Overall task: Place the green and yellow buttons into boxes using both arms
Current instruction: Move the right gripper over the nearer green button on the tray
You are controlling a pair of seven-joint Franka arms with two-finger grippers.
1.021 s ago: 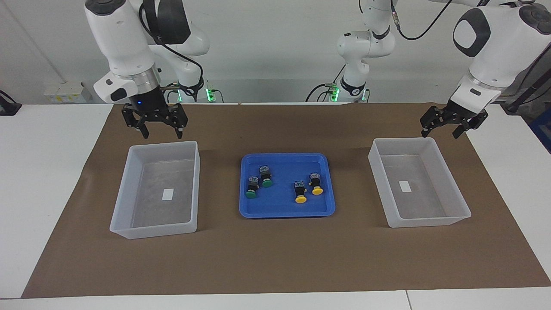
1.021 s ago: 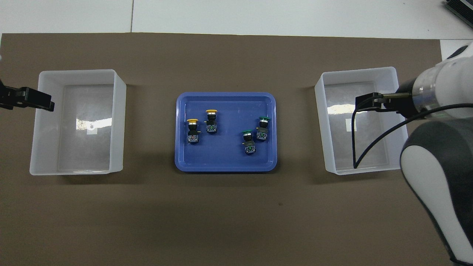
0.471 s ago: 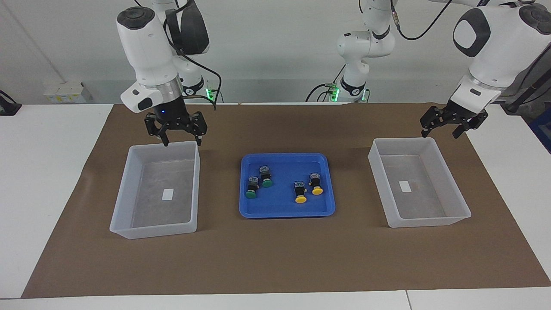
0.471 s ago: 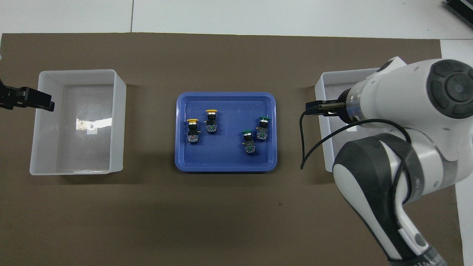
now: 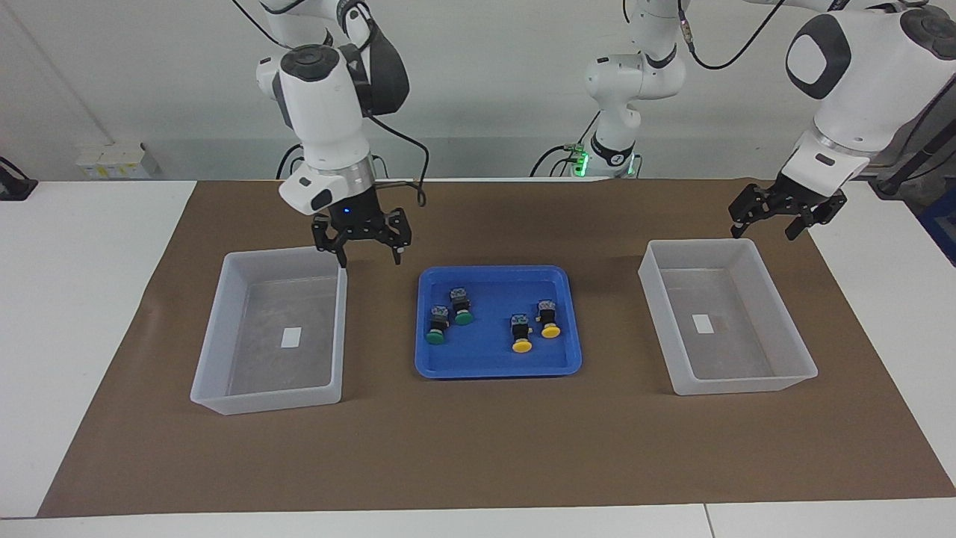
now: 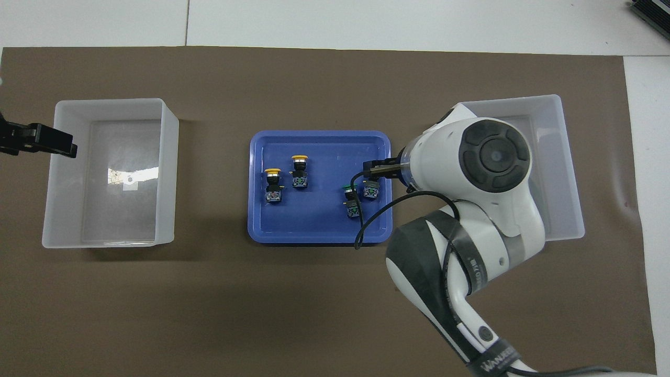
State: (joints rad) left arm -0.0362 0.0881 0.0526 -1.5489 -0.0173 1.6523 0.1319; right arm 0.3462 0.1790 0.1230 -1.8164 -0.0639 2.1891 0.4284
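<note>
**Ana:** Buttons first. Where are the four?

**Ben:** All lie in the blue tray (image 5: 569,321) at the middle of the brown mat (image 5: 478,448). The two green buttons (image 5: 449,316) lie side by side toward the right arm's end of the tray, and the two yellow buttons (image 5: 535,332) lie side by side toward the left arm's end. Each lies on its side, cap pointing away from the robots. None is held.

**Ana:** And the boxes?

**Ben:** One box (image 5: 224,329) stands on the mat toward the right arm's end of the table, the other box (image 5: 792,351) toward the left arm's end, the tray between them. Each has only a small white label (image 5: 291,337) on its base.

**Ana:** Right gripper?

**Ben:** The right gripper (image 5: 367,258) hangs in the air over the right arm's end of the tray. Its fingers are spread wide and carry nothing. From overhead the arm covers part of that box and the gripper's tip shows over one green button, but it is raised and touches nothing.

**Ana:** Left gripper?

**Ben:** The left gripper (image 5: 762,234) waits in the air over its box, fingers spread wide, empty.
</note>
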